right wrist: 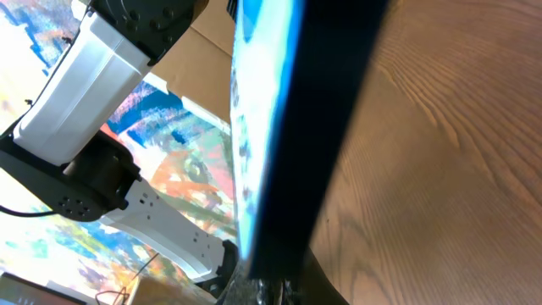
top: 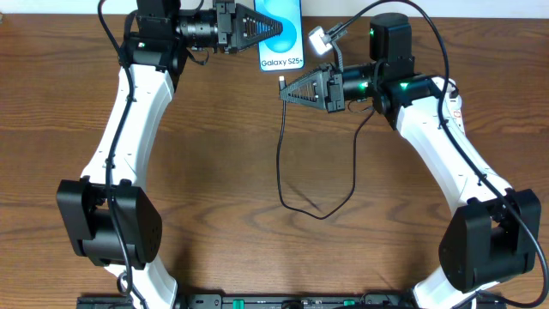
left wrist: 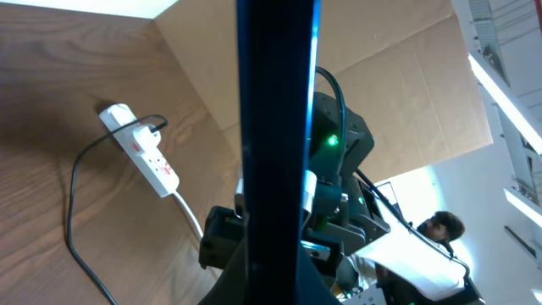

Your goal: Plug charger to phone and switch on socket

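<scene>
While left fingers (top: 250,27) clamp phone (top: 288,45), right fingers (top: 302,88) pinch charger (top: 280,146) at its edge.

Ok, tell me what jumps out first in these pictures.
The bright blue phone stands out at the far edge of the table, gripped by the left gripper. Right by it, the right gripper holds the black charger tip near the phone's bottom end, its cable looping across the wood.
</scene>
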You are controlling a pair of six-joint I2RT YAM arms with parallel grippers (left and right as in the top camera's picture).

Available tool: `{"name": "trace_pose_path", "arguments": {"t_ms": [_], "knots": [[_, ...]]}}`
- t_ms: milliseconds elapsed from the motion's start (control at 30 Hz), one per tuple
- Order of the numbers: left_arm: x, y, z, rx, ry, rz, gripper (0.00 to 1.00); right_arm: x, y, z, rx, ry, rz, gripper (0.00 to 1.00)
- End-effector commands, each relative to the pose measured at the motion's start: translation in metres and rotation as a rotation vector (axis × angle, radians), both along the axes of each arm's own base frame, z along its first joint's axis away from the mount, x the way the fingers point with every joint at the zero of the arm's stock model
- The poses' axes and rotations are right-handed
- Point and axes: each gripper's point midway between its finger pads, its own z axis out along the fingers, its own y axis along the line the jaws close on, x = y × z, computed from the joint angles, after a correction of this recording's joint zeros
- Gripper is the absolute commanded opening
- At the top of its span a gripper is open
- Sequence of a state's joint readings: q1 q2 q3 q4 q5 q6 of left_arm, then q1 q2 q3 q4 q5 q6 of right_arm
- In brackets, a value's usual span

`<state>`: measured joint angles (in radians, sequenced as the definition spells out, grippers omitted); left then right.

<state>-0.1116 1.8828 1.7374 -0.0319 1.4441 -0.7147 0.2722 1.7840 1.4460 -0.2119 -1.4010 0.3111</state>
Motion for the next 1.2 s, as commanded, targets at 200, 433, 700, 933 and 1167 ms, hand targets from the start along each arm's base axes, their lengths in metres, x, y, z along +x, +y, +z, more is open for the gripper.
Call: {"name": "trace_pose_path", "arguments": {"t_ms": [200,433,700,933,1167], "knots": [[-0.0080,0.0020,0.0172,-0.006,-0.045,0.001,0.07,0.0018,0.0024,0.0092,0.017,0.011,0.008,0.01],[-0.0034,0.0027,0.0166,0.000,-0.056,0.026,0.07,0.0043,-0.0016,0.0117,0.025,0.003,0.004,0.01],[-0.0034,0.0027,0.0166,0.000,-0.056,0.026,0.07,0.0052,-0.0029,0.0117,0.025,0.003,0.001,0.01],[-0.0035,0.0027,0.0166,0.000,-0.056,0.026,0.07,0.0055,-0.0028,0.0119,0.026,-0.001,0.000,0.01],[-0.0035,0.0027,0.0166,0.000,-0.055,0.026,0.07,0.0075,-0.0025,0.0132,0.028,-0.021,-0.006,0.01]]}}
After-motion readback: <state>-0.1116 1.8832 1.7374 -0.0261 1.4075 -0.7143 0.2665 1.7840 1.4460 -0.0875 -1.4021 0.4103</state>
